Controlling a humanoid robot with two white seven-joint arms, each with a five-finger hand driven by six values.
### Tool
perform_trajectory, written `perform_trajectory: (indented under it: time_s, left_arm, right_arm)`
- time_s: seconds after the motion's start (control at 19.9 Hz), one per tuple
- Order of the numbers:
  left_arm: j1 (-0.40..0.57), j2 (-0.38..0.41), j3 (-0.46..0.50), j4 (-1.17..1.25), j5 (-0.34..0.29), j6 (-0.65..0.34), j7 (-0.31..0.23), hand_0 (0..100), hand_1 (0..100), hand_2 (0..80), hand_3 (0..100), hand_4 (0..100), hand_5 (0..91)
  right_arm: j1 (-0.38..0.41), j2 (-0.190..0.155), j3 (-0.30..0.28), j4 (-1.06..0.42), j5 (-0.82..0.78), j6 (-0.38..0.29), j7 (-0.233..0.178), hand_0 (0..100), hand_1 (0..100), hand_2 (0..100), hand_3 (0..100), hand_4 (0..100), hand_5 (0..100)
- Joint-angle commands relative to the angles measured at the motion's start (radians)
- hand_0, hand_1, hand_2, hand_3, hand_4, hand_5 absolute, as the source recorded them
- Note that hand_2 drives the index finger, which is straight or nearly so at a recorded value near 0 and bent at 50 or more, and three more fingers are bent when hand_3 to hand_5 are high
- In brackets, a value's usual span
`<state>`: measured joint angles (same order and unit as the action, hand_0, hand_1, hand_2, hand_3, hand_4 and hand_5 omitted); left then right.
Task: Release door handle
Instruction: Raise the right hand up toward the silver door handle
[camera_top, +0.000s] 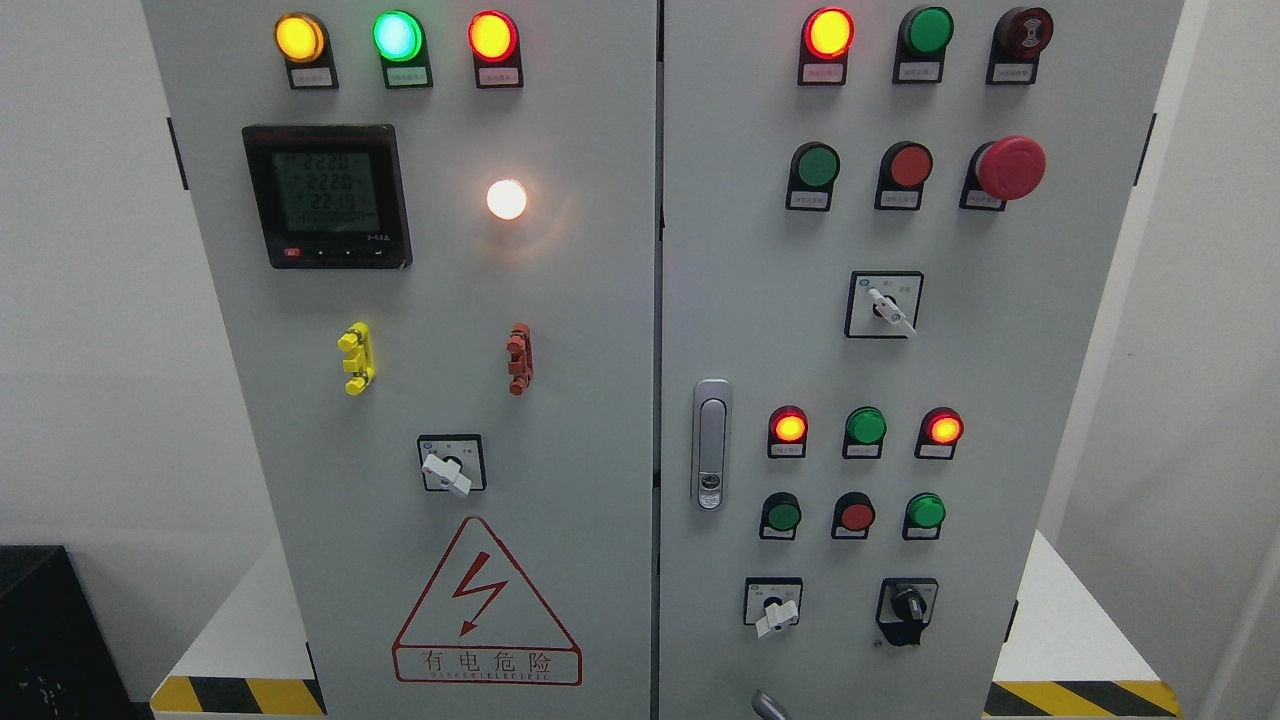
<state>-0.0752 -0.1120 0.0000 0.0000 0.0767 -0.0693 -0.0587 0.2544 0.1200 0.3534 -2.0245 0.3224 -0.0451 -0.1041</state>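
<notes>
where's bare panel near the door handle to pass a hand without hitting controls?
Free: strip above the door handle, bordered by the rotary switch on the right and the door seam on the left. Also below it, down to the lower selector switch. Crowded: right of the handle, two rows of lamps and buttons.

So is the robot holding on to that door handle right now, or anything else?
Nothing is visibly held. The door handle sits flush and free on the right door, with no hand on it. A small grey part at the bottom edge touches nothing.
</notes>
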Motion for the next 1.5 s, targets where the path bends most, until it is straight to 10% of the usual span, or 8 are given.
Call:
perform_trajectory:
  time_s: [0.0, 0.1, 0.45, 0.7, 1.45]
  left_arm:
    - [0.0, 0.0, -0.021, -0.02, 0.0, 0.0, 0.0, 0, 0, 2.2, 9, 1, 0.0]
    - [0.0, 0.0, -0.021, -0.02, 0.0, 0.0, 0.0, 0, 0, 2.2, 9, 1, 0.0]
    - [0.0, 0.0, -0.021, -0.02, 0.0, 0.0, 0.0, 0, 0, 2.1, 9, 1, 0.0]
    - [0.0, 0.0, -0.021, -0.02, 0.0, 0.0, 0.0, 0, 0, 2.2, 9, 1, 0.0]
    - [0.0, 0.0, -0.021, -0.02, 0.0, 0.0, 0.0, 0, 0, 2.3, 9, 1, 0.0]
  right_arm:
    - [-0.043, 0.001, 0.009, -0.022, 0.119, 0.001, -0.009, 41, 30, 0, 29, 42, 34]
    - [-0.061, 0.003, 0.01, -0.023, 0.235, 0.001, -0.034, 41, 32, 0, 53, 57, 54]
    - [-0.145, 0.006, 0.007, -0.005, 0.571, 0.048, -0.039, 44, 37, 0, 87, 89, 95]
    - [-0.286, 0.01, 0.012, 0.076, 0.705, 0.163, -0.042, 42, 38, 0, 100, 100, 99]
    - [-0.475, 0.013, 0.032, 0.236, 1.055, 0.209, -0.046, 39, 37, 0, 100, 100, 99]
